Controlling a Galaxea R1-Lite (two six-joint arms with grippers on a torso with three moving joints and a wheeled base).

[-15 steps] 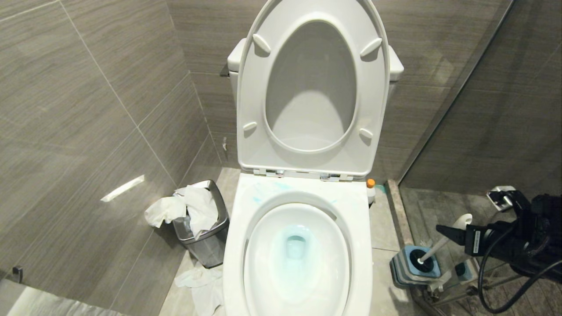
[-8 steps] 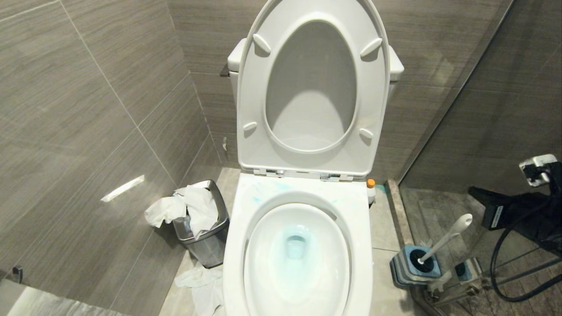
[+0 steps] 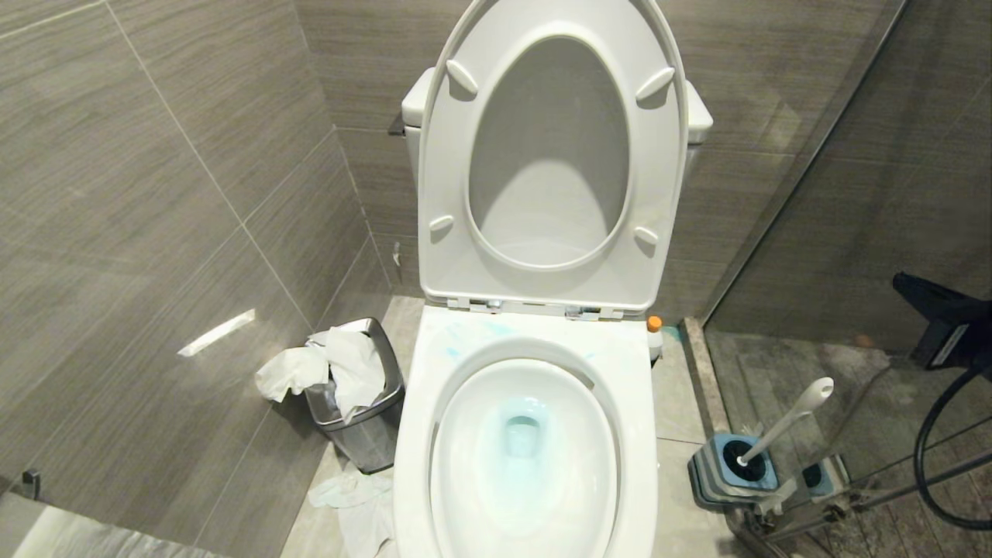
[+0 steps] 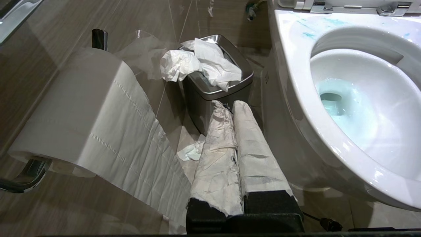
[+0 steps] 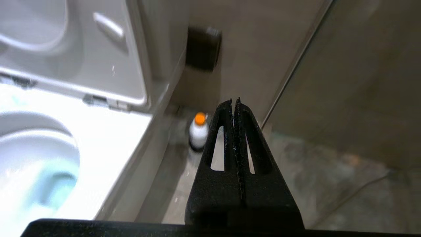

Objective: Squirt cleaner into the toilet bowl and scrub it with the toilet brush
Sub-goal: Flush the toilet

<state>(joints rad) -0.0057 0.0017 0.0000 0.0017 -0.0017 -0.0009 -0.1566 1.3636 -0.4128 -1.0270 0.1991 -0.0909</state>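
Toilet bowl [image 3: 535, 457]: seat and lid up, water tinted blue by the cleaner [image 3: 521, 434], blue smears on the rim behind.
Toilet brush [image 3: 783, 422]: leaning in its blue-grey holder [image 3: 725, 469] on the floor, right of the bowl, untouched.
Right gripper [image 5: 235, 108]: fingers pressed together, empty, raised well above the brush, a white orange-capped bottle [image 5: 198, 131] beyond it.
Left gripper [image 4: 232, 108]: paper-wrapped fingers closed, holding nothing, beside the toilet paper roll, short of the steel bin [image 4: 217, 89].

1. Location type: bathroom, toilet stall.
2. Fixture: white toilet bowl [image 3: 527, 434] with seat and lid [image 3: 552, 155] raised.
3. Surfaces: grey tiled walls [image 3: 155, 170] and floor.
4. Accessories: steel bin [image 3: 364, 434] holding tissue, toilet paper roll [image 4: 82, 108] on a holder, toilet brush [image 3: 783, 422] in its holder, glass partition [image 3: 852, 194].
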